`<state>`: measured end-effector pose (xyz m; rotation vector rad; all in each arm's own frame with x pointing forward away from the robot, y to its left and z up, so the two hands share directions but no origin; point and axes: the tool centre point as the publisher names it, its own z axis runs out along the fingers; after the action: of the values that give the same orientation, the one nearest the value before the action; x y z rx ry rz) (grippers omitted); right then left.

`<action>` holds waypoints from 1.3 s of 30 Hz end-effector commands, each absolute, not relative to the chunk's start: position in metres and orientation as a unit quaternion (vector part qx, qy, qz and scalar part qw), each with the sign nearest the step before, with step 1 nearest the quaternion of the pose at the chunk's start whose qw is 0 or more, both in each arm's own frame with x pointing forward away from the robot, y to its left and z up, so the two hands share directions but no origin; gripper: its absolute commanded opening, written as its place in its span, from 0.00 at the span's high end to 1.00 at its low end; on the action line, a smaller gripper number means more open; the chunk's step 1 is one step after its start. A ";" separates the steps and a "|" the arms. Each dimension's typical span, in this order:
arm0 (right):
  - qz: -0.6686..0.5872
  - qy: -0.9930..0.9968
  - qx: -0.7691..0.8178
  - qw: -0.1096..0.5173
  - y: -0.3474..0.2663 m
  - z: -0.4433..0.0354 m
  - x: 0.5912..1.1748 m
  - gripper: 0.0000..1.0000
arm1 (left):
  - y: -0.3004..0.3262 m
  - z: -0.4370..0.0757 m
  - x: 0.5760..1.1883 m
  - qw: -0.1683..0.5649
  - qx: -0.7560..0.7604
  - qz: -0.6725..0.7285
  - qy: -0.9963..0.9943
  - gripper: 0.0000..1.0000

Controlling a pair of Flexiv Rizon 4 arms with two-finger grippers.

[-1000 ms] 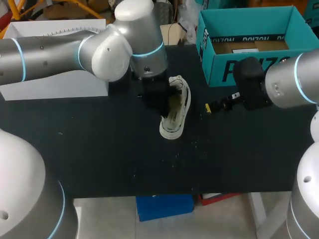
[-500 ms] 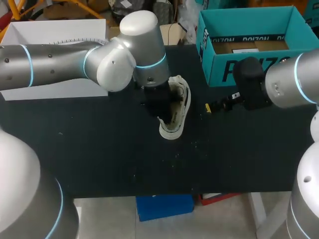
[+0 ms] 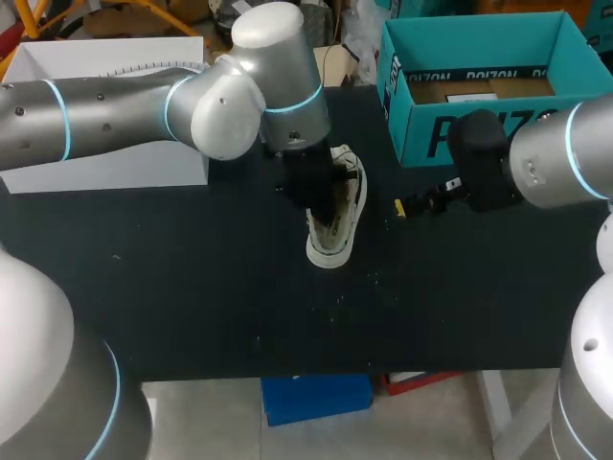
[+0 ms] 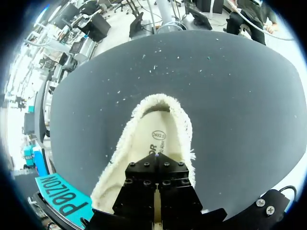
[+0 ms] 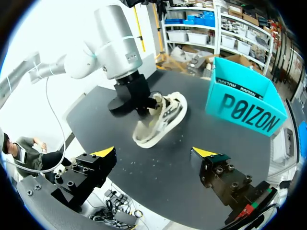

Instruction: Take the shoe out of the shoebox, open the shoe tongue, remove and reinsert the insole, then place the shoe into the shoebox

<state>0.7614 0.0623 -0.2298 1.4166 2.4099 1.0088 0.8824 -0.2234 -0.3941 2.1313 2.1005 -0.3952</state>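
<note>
Black table (image 3: 192, 287), shoe (image 3: 337, 240) out of the box and lying directly under the left gripper (image 3: 324, 213). Jaws narrow, nearly together, tips down inside the shoe opening. Insole (image 4: 156, 141) looks seated ahead of the tips; probably being pressed down, can't confirm. Right gripper (image 5: 154, 153) is spread wide, empty, shoe ahead of it. Shoebox (image 3: 479, 139) sits just beyond it. Left: pressing the insole down, then reboxing.
</note>
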 end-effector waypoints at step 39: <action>0.337 0.808 0.475 0.085 0.064 -0.230 0.762 0.00 | -0.228 -0.318 0.976 0.158 0.594 -0.165 0.771 1.00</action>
<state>0.7614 0.0624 -0.2298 1.4167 2.4101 1.0090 0.9764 -0.2252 -0.3092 1.6924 2.2098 -0.4626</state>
